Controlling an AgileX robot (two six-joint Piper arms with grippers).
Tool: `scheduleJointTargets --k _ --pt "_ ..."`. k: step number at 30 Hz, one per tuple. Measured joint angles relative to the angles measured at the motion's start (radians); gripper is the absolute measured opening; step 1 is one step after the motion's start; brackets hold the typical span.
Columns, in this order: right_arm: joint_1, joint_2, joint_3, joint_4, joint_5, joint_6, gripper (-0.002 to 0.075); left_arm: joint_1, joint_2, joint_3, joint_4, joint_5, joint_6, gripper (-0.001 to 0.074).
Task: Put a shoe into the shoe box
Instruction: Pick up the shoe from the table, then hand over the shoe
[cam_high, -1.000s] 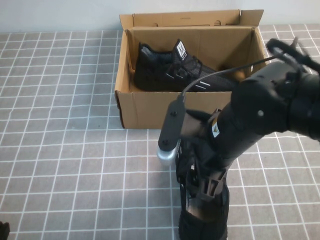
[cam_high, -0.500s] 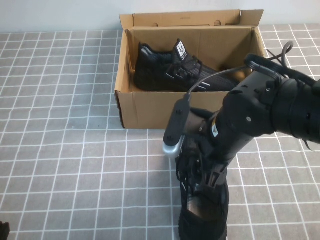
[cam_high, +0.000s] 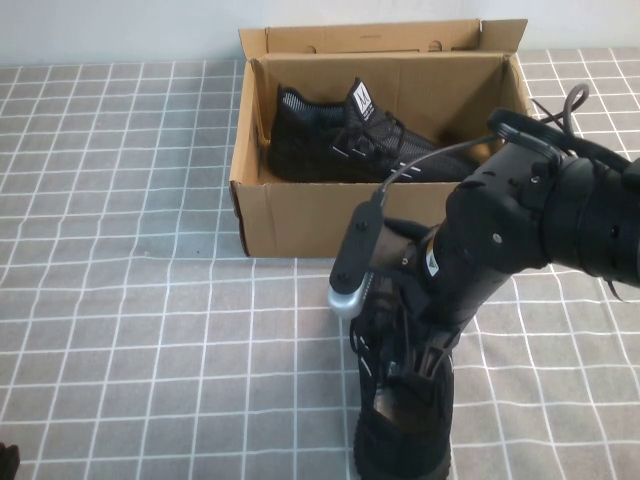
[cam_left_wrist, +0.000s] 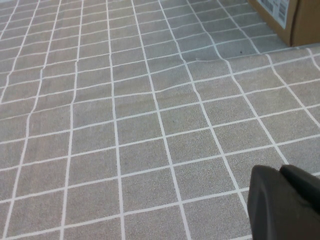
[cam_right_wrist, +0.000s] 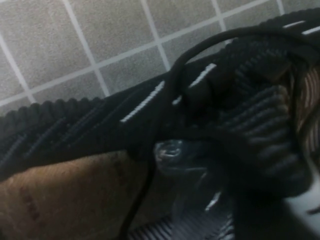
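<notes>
Left gripper (cam_left_wrist: 282, 200) parked at near-left table edge, jaws together, empty. Shoe box (cam_high: 300, 215) far center, open, one sneaker (cam_high: 350, 140) already inside. Second shoe (cam_high: 400, 440) on table (cam_high: 150, 300), near center-right. Right gripper (cam_high: 405, 365) down in its collar; can't tell if jaws have clamped. Shoe looks light, soft knit, floppy; grab collar or heel.
</notes>
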Motion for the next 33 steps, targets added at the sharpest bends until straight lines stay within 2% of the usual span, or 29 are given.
scheduleJointTargets --k 3,6,13,19,25,33 --pt "0.000 -0.002 0.000 0.005 0.003 0.000 0.0051 0.000 0.000 0.000 0.000 0.000 0.000 -0.0001" --pt "0.000 -0.030 0.000 0.008 0.013 0.000 0.0017 0.000 0.000 0.000 0.000 0.000 0.000 -0.0001" --pt "0.018 -0.225 -0.008 0.017 0.120 0.002 0.0011 0.000 0.000 0.000 0.000 0.000 0.000 -0.0001" --pt "0.018 -0.370 -0.138 0.032 0.259 0.002 0.0011 0.000 0.000 0.000 0.000 0.000 0.000 -0.0001" --pt "0.018 -0.387 -0.292 0.036 0.341 -0.040 0.0011 0.000 0.000 0.000 0.000 0.002 0.000 -0.0001" --pt "0.018 -0.349 -0.340 0.038 0.352 -0.121 0.0011 0.000 0.000 0.000 0.000 0.002 0.000 -0.0001"
